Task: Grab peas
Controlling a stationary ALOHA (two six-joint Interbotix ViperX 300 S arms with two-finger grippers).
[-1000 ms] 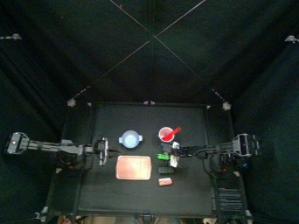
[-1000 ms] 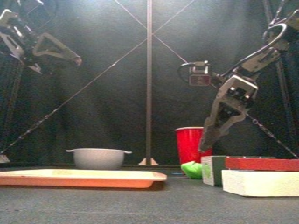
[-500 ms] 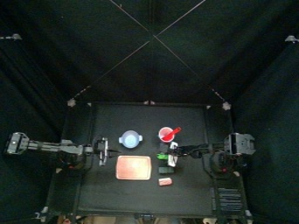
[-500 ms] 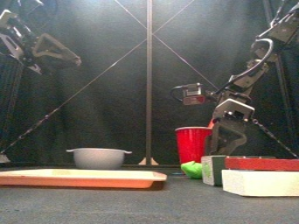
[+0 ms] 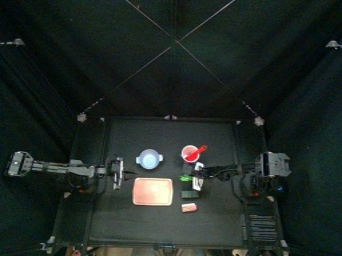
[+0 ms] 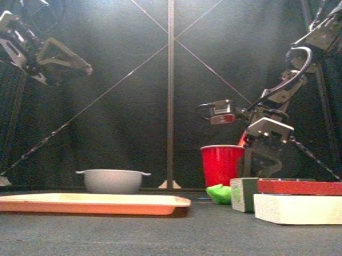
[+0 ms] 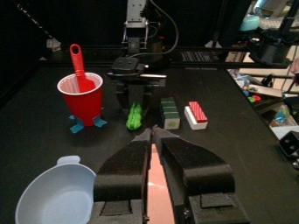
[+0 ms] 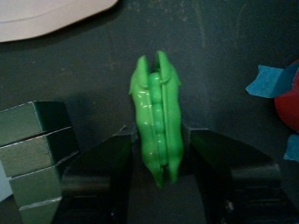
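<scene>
The black tabletop is laid out with a pink plate toward the front. A pale bowl and a red cup are set behind the plate. The middle is thus left free for the smaller items.

The left arm is held back at its own side. Its pincer is shut, with nothing between the jaws. It is pointed across the plate, so it appears to be parked out of the working arm's way.

The right arm is lowered over the small items beside the cup. Two small boxes, one dark green and one red and white, are seen lying side by side. The peas, shaped as a bright green pod, are found flat on the tabletop just beside the green box.

The right pincer is set astride the pod, one jaw on each long side. A little gap is seen on both sides, so the pod is not yet grasped. The jaws are lined up across its narrow width, probably so that a short squeeze is enough.
</scene>
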